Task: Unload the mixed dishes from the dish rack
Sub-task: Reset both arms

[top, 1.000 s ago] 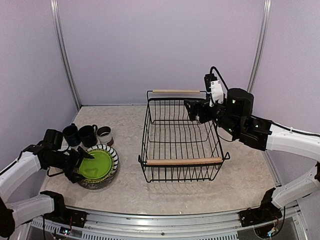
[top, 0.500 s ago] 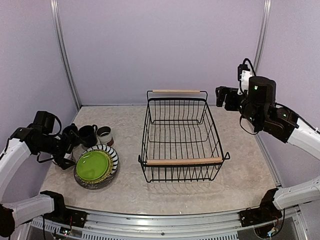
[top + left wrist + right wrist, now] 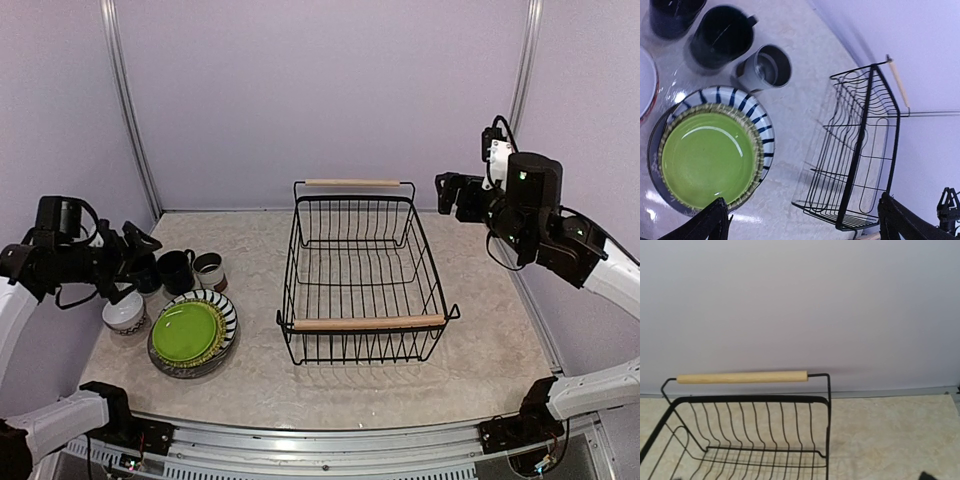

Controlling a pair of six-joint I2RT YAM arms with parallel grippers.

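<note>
The dish rack (image 3: 352, 199) is sitting in the middle of the desk (image 3: 250, 385). Well to the rack's left, the lime-green plate (image 3: 188, 331) is lying on a yellow-patterned plate (image 3: 228, 312), with the dark mug (image 3: 175, 270), white-brown cup (image 3: 209, 268) and white bowl (image 3: 124, 313) standing close by. The left hand (image 3: 135, 260) is hovering wide open over those dishes, gripping nothing, while the right hand (image 3: 452, 197) is hanging in the air off the rack's far right corner, likewise spread open and gripping nothing.

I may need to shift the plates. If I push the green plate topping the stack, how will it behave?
It looks glossy, so the green plate would likely skid across the yellow-patterned plate beneath rather than drag it. It seems stiff glazed ware, probably chipping if knocked into the nearby mug.
</note>
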